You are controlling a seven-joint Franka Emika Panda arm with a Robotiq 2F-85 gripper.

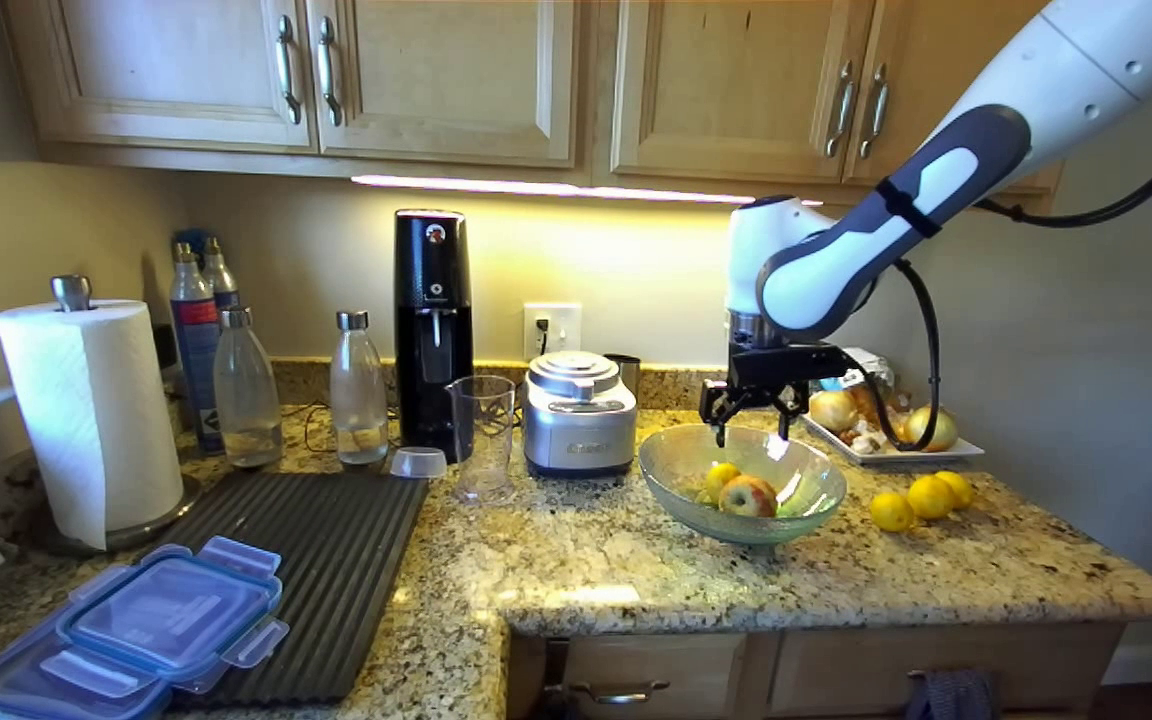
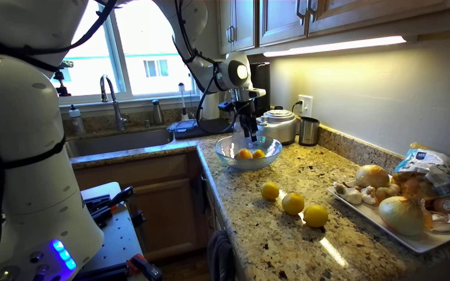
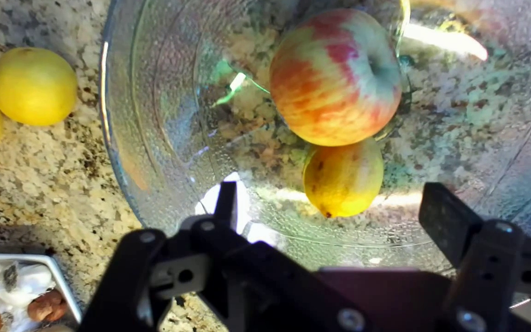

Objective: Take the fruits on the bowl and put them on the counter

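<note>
The translucent glass bowl [image 1: 806, 510] stands on the granite counter [image 1: 616, 560]; it also shows in an exterior view [image 2: 248, 164] and the wrist view [image 3: 164, 138]. Inside it lie one yellow fruit [image 3: 344, 184] and a red-yellow apple [image 3: 337, 78], touching or nearly so in the wrist view. Three yellow fruits [image 2: 293, 203] rest on the counter beside the bowl, also in an exterior view [image 1: 930, 496]. My gripper [image 1: 753, 432] points down over the bowl. It is open and empty in the wrist view [image 3: 329, 186], its fingertips to either side of the yellow fruit and above it.
A white square plate [image 2: 420, 244] with onions and garlic stands near the wall. A silver food processor [image 1: 581, 425], a clear pitcher [image 1: 484, 430] and a steel cup [image 2: 309, 131] stand behind the bowl. A dark ribbed mat [image 1: 336, 600] lies farther along.
</note>
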